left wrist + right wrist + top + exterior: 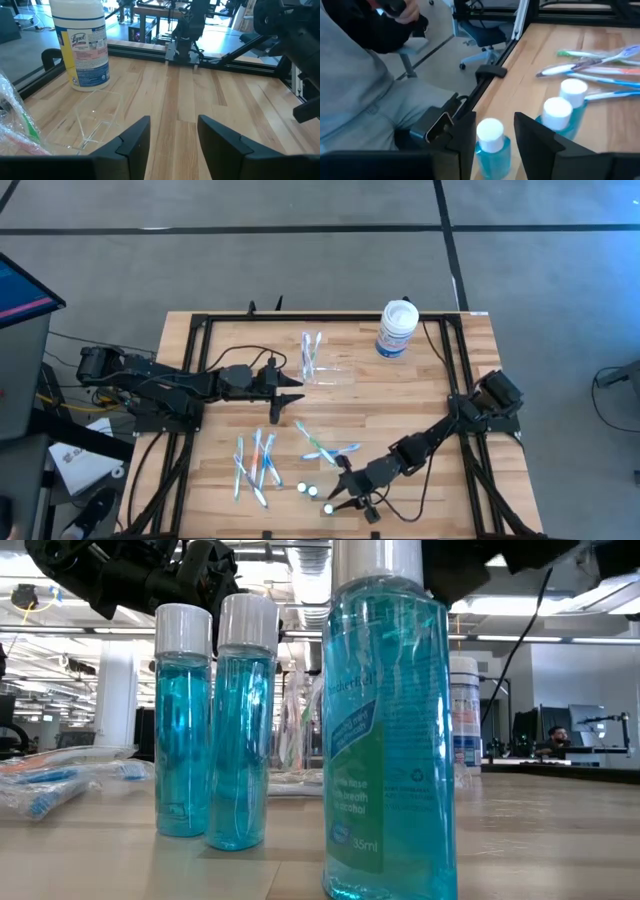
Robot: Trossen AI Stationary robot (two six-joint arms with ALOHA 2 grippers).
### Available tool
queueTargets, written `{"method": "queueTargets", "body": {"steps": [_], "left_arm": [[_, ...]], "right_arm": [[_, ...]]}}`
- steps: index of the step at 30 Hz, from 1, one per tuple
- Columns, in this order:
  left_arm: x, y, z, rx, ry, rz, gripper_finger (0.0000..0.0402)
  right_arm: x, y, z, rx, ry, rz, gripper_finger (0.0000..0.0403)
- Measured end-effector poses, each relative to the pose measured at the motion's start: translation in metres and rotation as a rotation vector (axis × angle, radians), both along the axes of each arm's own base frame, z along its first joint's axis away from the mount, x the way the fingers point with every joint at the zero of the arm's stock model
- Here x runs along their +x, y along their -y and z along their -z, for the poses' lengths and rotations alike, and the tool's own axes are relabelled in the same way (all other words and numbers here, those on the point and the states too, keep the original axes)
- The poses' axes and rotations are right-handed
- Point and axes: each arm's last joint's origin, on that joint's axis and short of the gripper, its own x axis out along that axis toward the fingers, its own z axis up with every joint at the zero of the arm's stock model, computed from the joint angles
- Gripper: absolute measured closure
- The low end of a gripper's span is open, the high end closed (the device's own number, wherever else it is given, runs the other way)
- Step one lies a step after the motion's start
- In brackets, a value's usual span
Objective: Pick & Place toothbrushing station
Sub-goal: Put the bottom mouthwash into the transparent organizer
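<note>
The toothbrushing station (326, 371) is a clear plastic organizer on the table's middle far part, beside wrapped toothbrushes (310, 352); it also shows in the left wrist view (95, 120). My left gripper (295, 392) (173, 120) is open and empty, just left of the station and pointing toward the table's right. My right gripper (335, 502) (495, 120) is open near the near edge. Its fingers stand on either side of the white cap of a blue mouthwash bottle (491, 134) (385, 720); I see no touch.
Two more blue bottles (308, 491) (565, 107) stand beside the first. Loose toothbrushes (255, 462) (325, 446) lie on the near half. A white jar with blue label (396, 328) stands at the far right. A person's legs (365, 95) show beyond the near edge.
</note>
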Motion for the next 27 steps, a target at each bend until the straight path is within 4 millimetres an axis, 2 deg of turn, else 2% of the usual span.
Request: {"method": "queueTargets", "body": {"steps": [10,13,20,27], "left_arm": [[0.000,0.000,0.000,0.000,-0.003,0.000,0.0253],[0.000,0.000,0.000,0.000,-0.003,0.000,0.0253],[0.000,0.000,0.001,0.000,-0.007,0.000,0.0253],[0.000,0.000,0.001,0.000,-0.006,0.000,0.0253]], "right_arm": [[0.002,-0.003,0.005,0.015,0.017,-0.004,0.0233],[0.006,-0.006,0.015,0.002,-0.009,-0.003,0.0228],[0.025,-0.016,0.022,-0.026,-0.055,-0.018,0.0232],[0.029,-0.015,0.020,-0.060,-0.090,-0.016,0.0265]]}}
